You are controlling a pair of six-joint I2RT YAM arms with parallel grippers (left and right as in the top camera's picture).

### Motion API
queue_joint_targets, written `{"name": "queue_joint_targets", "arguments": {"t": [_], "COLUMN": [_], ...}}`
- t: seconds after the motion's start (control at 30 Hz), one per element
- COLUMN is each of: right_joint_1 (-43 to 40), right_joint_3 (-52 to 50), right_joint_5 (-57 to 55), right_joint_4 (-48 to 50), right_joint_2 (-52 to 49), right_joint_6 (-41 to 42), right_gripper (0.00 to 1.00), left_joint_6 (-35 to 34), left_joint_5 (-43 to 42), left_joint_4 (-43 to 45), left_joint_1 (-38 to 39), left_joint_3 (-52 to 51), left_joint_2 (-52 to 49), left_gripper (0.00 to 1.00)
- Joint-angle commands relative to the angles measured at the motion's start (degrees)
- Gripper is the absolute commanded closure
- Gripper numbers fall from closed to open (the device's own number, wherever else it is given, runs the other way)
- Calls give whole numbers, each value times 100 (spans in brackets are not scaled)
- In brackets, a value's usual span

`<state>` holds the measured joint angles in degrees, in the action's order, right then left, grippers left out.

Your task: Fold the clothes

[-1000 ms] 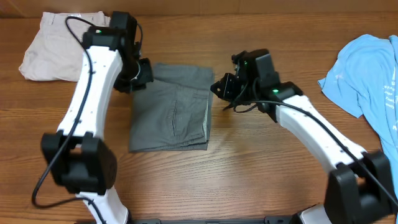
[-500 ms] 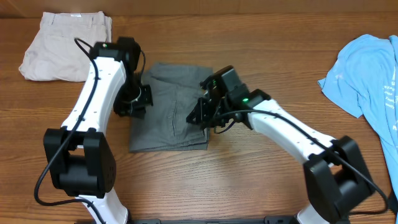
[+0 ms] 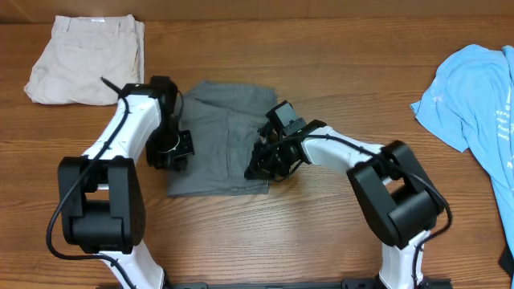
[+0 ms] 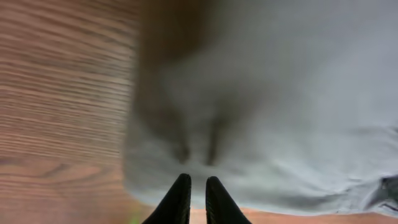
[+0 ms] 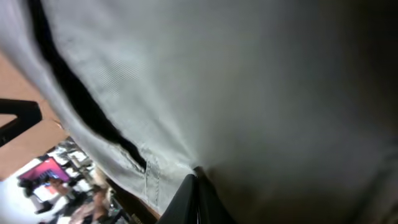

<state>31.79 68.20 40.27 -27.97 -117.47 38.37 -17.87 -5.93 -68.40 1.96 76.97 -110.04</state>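
1. The grey shorts [image 3: 221, 148] lie folded into a rough rectangle on the wooden table [image 3: 321, 233]. They look like soft woven cotton: light and limp, thicker along the seams.
2. The left gripper [image 3: 171, 150] is at their left edge, fingers nearly together. The view is blurred, so I cannot tell if cloth is caught.
3. The right gripper [image 3: 259, 164] is at their right edge, fingers pressed together against cloth.
4. I'd pinch a stitched hem, taking both layers.

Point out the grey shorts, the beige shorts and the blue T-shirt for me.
grey shorts [image 3: 210, 152], overhead view, on the flat fabric left of the pocket seam.
beige shorts [image 3: 84, 60], overhead view, on the centre of the folded fabric.
blue T-shirt [image 3: 478, 96], overhead view, on its main body.
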Motion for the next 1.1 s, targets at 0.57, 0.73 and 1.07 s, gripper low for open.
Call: {"name": "queue_joint_targets", "arguments": {"t": [0.57, 0.73, 1.07], "right_joint_1": [-337, -337, -343], "right_joint_3": [-22, -22, -26], "right_joint_5": [-1707, -2188, -2588], "right_joint_4": [-511, -933, -1213], "right_joint_2": [1014, 1910, 2146], "right_joint_6": [190, -184, -262], "right_gripper": [95, 0, 0], "left_joint_6": [529, 870, 870], "left_joint_5": [-1119, -1200, -1622], "left_joint_4": [157, 205, 1032], "left_joint_1": [-1025, -1008, -1008], "left_joint_3": [109, 79, -656], "left_joint_2": [188, 236, 229], "left_gripper": [91, 14, 0]}}
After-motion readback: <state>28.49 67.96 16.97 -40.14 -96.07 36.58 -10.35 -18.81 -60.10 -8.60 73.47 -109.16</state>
